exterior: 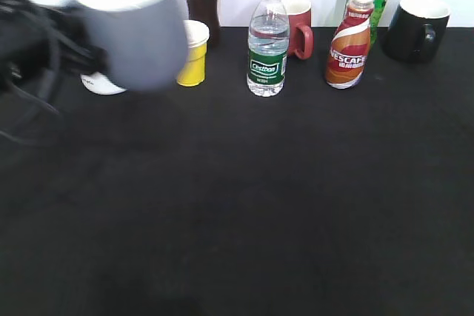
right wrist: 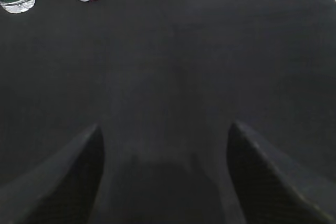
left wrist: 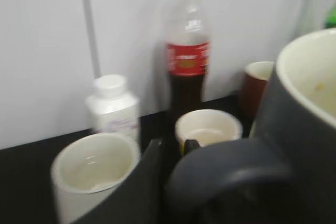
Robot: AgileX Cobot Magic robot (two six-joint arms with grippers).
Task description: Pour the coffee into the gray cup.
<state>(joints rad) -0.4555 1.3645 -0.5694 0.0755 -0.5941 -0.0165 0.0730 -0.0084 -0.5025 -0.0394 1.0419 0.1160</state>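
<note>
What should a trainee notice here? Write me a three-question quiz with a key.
1. True or false: the right hand holds the coffee bottle.
2. In the exterior view, what stands next to the coffee bottle on its left? A) water bottle B) black mug C) yellow cup
3. Which hand carries the gray cup?
Key: 1 false, it is open and empty; 2 A; 3 the left hand.

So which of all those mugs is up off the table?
The gray cup, at the far left. It is raised and blurred, with the left arm's fingers at its handle. The red mug, black mug and white mug all stand on the table.
</note>
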